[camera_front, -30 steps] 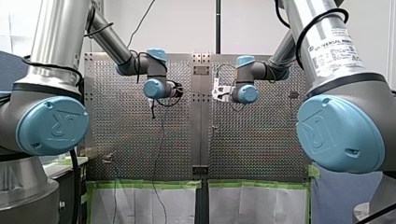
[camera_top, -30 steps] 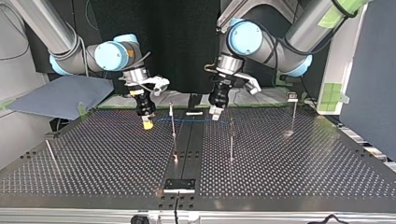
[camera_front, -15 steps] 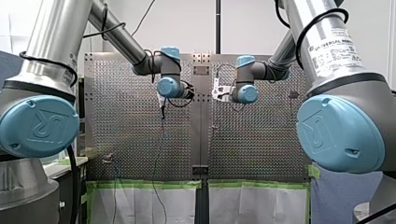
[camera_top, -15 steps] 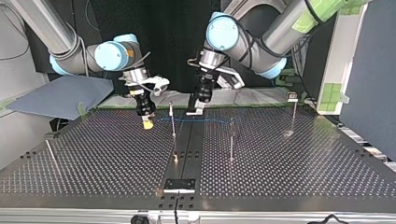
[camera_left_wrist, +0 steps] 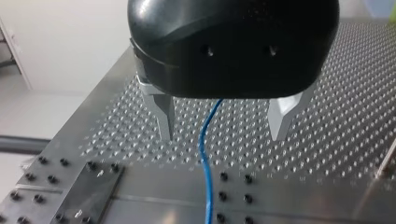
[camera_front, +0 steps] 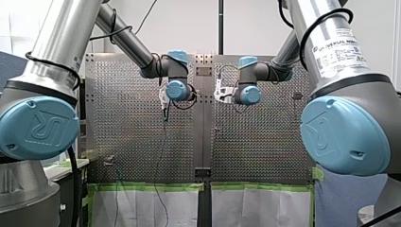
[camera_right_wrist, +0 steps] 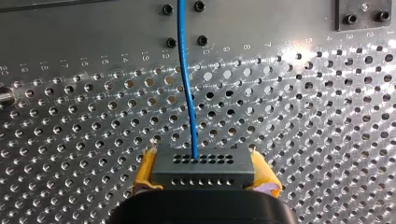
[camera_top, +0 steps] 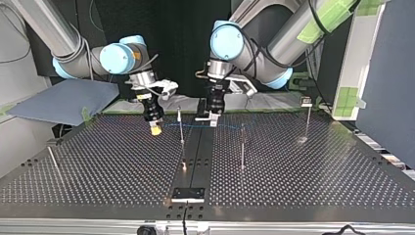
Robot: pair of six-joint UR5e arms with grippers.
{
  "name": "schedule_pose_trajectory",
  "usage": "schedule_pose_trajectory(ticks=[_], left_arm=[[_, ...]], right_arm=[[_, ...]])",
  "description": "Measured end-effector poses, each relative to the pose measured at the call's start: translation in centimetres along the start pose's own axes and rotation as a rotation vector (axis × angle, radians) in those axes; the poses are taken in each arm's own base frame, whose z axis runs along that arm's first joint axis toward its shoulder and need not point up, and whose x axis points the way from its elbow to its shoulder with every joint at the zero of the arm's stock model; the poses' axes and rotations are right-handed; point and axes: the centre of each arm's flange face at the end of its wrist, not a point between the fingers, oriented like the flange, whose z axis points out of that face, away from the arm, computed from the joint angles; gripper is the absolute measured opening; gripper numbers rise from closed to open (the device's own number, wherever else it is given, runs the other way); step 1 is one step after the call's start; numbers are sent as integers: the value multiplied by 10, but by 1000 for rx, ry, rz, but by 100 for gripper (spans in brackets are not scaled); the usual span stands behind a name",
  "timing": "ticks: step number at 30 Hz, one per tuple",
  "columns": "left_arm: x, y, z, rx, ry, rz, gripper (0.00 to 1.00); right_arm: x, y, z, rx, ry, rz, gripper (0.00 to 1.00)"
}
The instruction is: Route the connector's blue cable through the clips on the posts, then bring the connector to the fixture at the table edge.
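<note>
Right jaws: pinching the connector [camera_right_wrist: 203, 165] between yellow pads [camera_right_wrist: 145, 170], seen in the right wrist view.
Connector: dark grey block with rows of small holes, held just above the surface [camera_top: 303, 176], near the edge on the arms' side and left of the middle in the top view.
Cable [camera_right_wrist: 187, 84]: blue, leaving the connector's face and running straight ahead over the holes; in the top view stretched along the arms' edge, past a thin post [camera_top: 181, 128] and on to a second post [camera_top: 242, 147]. Cannot tell whether it sits in any clip.
Left jaws: spread wide, metal fingers [camera_left_wrist: 166, 116] pointing down on either side of the cable, touching neither it nor the surface.
Left jaws, place: over the dark middle strip, between the two posts in the top view.
Other posts: one upright [camera_top: 307, 117] near the arms' side corner at the top view's right; one leaning [camera_top: 53, 159] by the left edge.
Black plate [camera_top: 188, 194]: flat at the middle of the edge opposite the arms, well apart from the connector.
</note>
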Motion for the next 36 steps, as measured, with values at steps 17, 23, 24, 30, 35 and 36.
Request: schedule_pose_trajectory(ticks=[17, 23, 24, 30, 35, 36], left_arm=[[-8, 14, 19, -163, -32, -6, 99], [2, 7, 35, -156, -21, -10, 99], [5, 6, 39, -153, -21, -12, 99], [14, 8, 46, -155, -9, 5, 99], [18, 11, 44, -179, 6, 44, 99], [18, 12, 43, -188, 7, 54, 99]], right_arm=[[0, 0, 0, 0, 3, -1, 0], [0, -2, 0, 5, -1, -1, 0], [0, -2, 0, 5, -1, -1, 0], [0, -1, 0, 4, -3, -1, 0], [0, 1, 0, 0, -5, -2, 0], [0, 2, 0, -1, -5, -3, 0]])
